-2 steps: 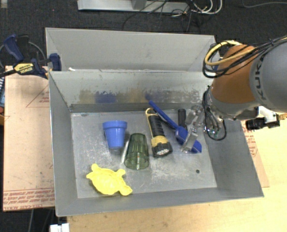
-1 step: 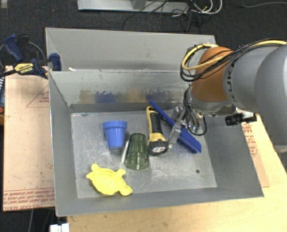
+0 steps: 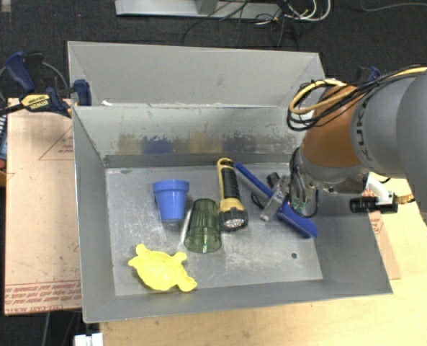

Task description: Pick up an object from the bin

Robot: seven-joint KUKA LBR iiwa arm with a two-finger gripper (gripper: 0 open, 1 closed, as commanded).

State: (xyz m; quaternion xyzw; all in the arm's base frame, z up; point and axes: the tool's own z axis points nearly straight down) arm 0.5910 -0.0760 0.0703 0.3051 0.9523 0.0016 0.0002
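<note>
Hanging low inside the grey bin point(image 3: 199, 132), the pincer point(image 3: 289, 197) stands directly over a long blue tool point(image 3: 303, 225), perhaps a brush or a scraper, which lies slanted on the bin floor. The thin end of this tool comes out on the far left side of the pincer and the thicker end on its near right side, so the pincer is above the middle part. I judge this a sensible place, because the middle of a long thin thing gives balance when it is lifted.

Whether the pincer is wide or narrow I cannot tell; the orange wrist cover point(image 3: 328, 146) and the body of the arm hide part of it. A small grey piece point(image 3: 271, 206) just left of it may belong to the tool or to the robot. For this reason I do not say that the tool is held.

Near the pincer on its left lies a yellow and black flashlight point(image 3: 230, 197), lens toward the near side, close to the thin end of the blue tool. Further left a green translucent cup point(image 3: 202, 227) lies on its side just beside the flashlight head, and a blue cup point(image 3: 171, 199) is beyond it. A flat yellow toy point(image 3: 161, 270) lies well apart, to the near left.

These things are spread out, not heaped, so a lift straight up seems to have free room.
</note>
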